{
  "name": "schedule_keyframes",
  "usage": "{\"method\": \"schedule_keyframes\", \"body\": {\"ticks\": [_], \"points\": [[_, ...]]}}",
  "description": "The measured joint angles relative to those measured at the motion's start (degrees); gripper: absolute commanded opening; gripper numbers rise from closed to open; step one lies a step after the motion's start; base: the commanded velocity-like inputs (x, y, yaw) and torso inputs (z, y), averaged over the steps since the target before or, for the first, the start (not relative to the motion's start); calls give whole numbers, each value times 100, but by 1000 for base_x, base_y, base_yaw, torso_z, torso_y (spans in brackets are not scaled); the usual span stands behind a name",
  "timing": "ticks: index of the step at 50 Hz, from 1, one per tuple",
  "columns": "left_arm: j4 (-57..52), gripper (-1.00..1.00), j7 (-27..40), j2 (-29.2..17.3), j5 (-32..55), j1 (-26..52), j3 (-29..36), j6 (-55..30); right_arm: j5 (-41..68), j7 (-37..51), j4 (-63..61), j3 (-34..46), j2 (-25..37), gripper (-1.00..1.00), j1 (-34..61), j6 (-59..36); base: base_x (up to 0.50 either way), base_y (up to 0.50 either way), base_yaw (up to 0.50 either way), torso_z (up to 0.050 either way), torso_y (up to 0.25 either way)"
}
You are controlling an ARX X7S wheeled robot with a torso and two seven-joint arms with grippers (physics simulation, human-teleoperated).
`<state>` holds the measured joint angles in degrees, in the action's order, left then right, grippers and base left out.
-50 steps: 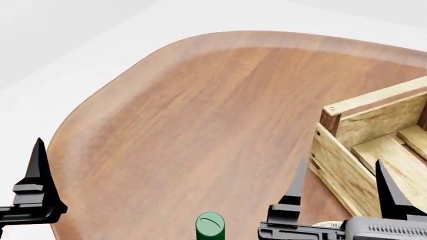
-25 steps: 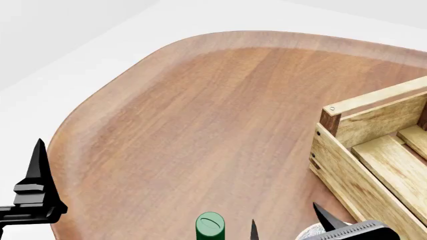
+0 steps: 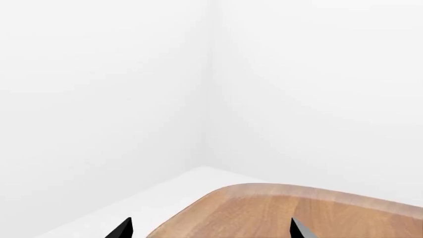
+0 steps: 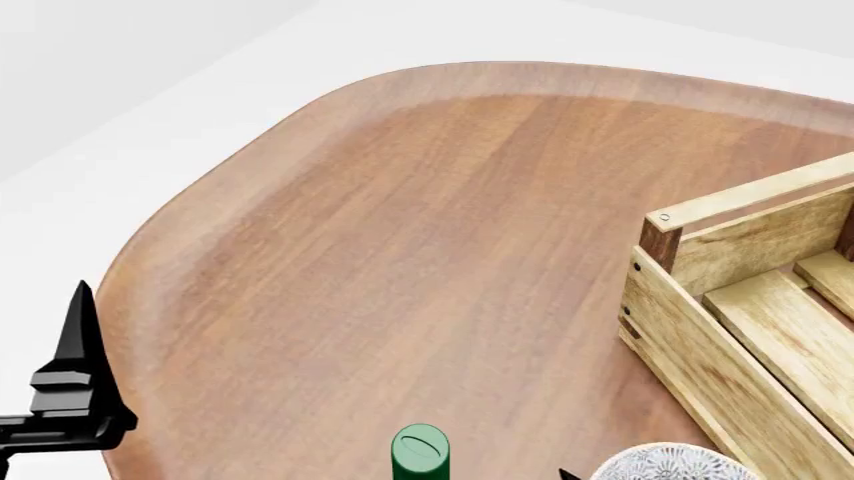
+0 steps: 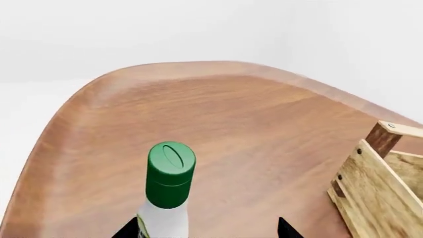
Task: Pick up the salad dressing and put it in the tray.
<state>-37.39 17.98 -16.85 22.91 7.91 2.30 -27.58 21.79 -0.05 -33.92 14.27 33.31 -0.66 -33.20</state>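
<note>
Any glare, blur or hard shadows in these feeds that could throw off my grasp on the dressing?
Head view: even flat light, sharp, no cast shadows on the table. Right wrist view: the salad dressing is crisp, its cap showing only soft shading. Left wrist view: mostly blank white walls, no glare.

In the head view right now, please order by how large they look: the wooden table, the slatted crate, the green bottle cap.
1. Wooden table, by far the largest.
2. Slatted crate, cut off by the frame edge.
3. Green bottle cap, the smallest; the bottle's body is out of frame.
</note>
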Motion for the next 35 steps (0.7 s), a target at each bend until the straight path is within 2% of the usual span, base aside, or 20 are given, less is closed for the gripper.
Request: {"method": "schedule_keyframes", "body": {"ticks": [12, 35], "points": [[3, 100, 26, -15, 16, -11, 22, 20, -108, -168, 395, 330, -250, 100, 154, 276, 0, 0, 0, 0, 0], [44, 100, 63, -49, 57, -14, 46, 66, -253, -425, 1888, 778, -923, 100, 774, 683, 0, 0, 0, 0, 0]]}}
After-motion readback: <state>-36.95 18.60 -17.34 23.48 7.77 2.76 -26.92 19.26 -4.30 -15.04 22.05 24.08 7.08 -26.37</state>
